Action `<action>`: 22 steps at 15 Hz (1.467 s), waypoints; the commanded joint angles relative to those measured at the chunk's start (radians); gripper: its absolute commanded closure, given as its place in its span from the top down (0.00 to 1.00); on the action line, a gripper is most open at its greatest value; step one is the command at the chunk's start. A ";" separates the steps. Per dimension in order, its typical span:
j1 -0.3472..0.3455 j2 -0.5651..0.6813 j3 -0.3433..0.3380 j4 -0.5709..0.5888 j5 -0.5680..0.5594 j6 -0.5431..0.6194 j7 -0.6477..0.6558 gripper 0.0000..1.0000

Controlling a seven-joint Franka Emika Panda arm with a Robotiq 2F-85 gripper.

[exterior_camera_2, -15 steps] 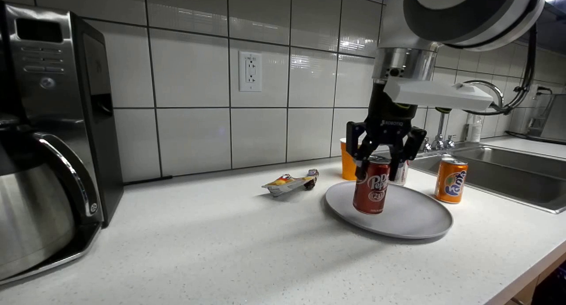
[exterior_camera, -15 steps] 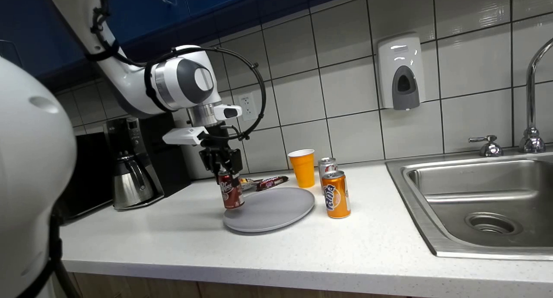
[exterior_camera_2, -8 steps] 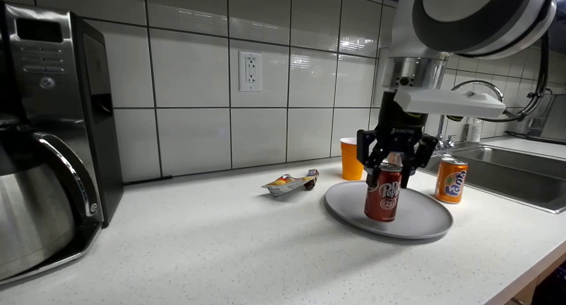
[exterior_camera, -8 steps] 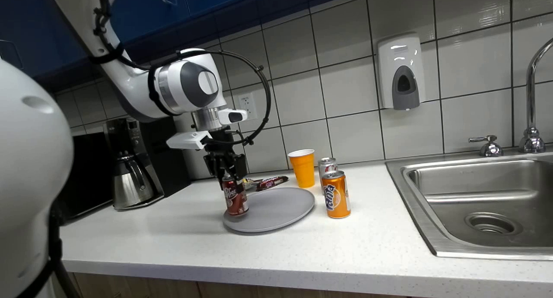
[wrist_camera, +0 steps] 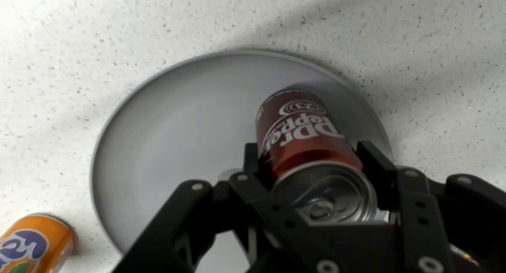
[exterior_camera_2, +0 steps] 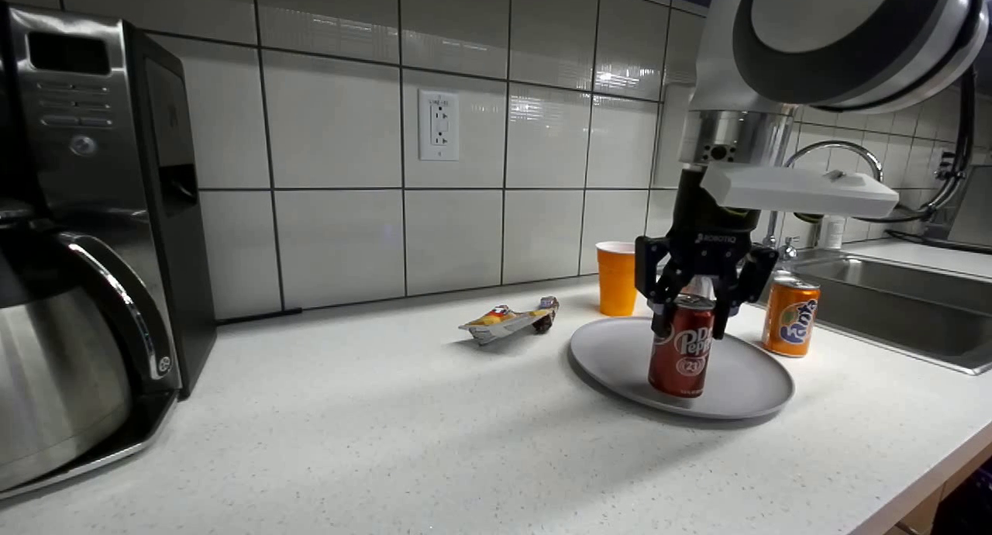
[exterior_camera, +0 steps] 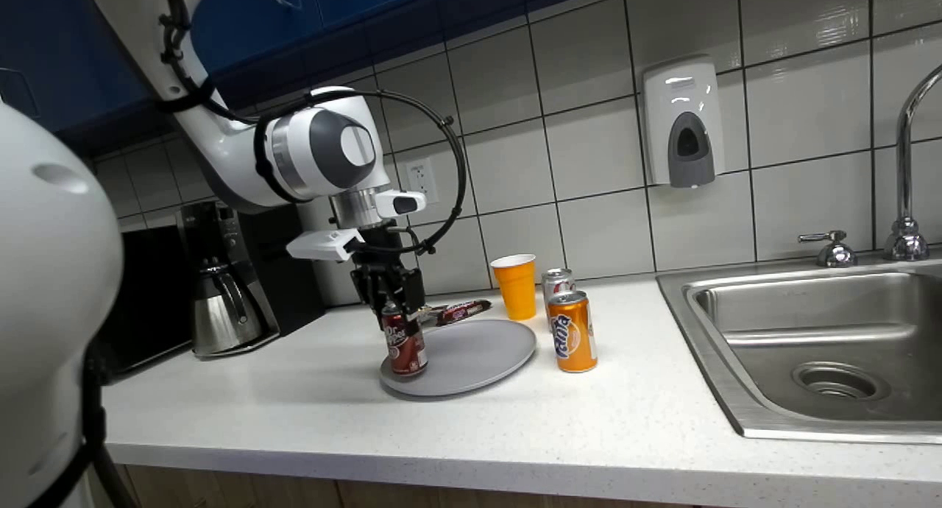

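A dark red Dr Pepper can (exterior_camera: 405, 353) is held upright between the black fingers of my gripper (exterior_camera_2: 690, 331), which is shut on its upper part. The can (exterior_camera_2: 678, 368) is over the near part of a round grey plate (exterior_camera_2: 748, 376), to one side of its middle. Whether its base touches the plate, I cannot tell. In the wrist view the can's (wrist_camera: 300, 126) silver lid faces up between the two fingers, with the plate (wrist_camera: 166, 146) beneath. An orange Fanta can (exterior_camera: 574, 335) stands beside the plate.
Behind the plate are an orange cup (exterior_camera: 516, 287), a silver can (exterior_camera: 557, 280) partly hidden by the Fanta can, and snack wrappers (exterior_camera_2: 504, 323). A coffee maker (exterior_camera_2: 93, 170) stands at one end of the counter, a steel sink (exterior_camera: 710, 361) at the other. A tiled wall runs behind.
The gripper has carried the red can down and farther in over the plate; the movement is smaller in the last half second. Its hold on the can looks the same. Other objects are unmoved.
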 commanded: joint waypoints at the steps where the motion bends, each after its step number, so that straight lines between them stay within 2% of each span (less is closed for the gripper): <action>1: -0.021 -0.019 0.006 -0.020 0.005 0.021 -0.028 0.38; 5: -0.023 -0.014 0.002 -0.027 0.003 0.027 -0.028 0.38; 6: -0.023 -0.013 0.002 -0.028 0.000 0.025 -0.025 0.84; 9: -0.023 -0.025 0.002 -0.026 -0.008 0.023 -0.018 0.99; 16: -0.037 -0.102 0.006 -0.029 -0.036 0.007 0.004 1.00; 22: -0.078 -0.160 0.002 -0.018 -0.019 -0.023 0.004 1.00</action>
